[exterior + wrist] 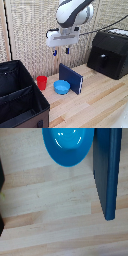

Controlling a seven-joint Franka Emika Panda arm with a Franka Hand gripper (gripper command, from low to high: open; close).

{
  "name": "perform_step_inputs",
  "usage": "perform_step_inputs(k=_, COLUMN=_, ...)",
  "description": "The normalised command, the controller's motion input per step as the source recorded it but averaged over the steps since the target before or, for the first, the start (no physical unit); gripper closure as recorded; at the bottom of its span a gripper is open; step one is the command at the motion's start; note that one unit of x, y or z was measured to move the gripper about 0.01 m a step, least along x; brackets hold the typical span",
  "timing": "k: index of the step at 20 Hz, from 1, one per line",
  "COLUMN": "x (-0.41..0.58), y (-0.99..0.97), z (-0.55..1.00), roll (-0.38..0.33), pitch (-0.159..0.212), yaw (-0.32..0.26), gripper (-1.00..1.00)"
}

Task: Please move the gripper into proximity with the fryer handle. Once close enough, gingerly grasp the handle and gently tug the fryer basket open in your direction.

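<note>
The black air fryer [109, 54] stands on the wooden table at the exterior view's right. Its fryer basket [102, 60] is the shut front section, with the short black fryer handle [102, 61] on its face. My gripper [61, 51] hangs from the white arm, high above the table and well to the left of the fryer. Its blue fingertips [55, 52] stand wide apart with nothing between them. The wrist view shows the fingertips at its left edge and no fryer.
A blue bowl [62, 87] [68, 144] lies below the gripper beside an upright dark blue panel [70, 78] [107, 170]. A red cup [42, 82] stands left of the bowl. A large black fabric bin [19, 97] fills the exterior view's lower left.
</note>
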Motion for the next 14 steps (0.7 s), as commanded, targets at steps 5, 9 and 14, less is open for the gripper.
perform_step_inputs(k=5, x=0.057, y=-0.03, z=0.06, roll=-0.007, pitch=-0.052, yaw=-0.300, gripper=-1.00)
perform_step_inputs(k=9, x=0.111, y=-0.08, z=-0.01, roll=-0.026, pitch=-0.037, yaw=-0.375, gripper=-1.00)
perform_step_inputs(k=14, x=0.119, y=-0.08, z=-0.01, roll=-0.044, pitch=-0.029, yaw=-0.375, gripper=-1.00)
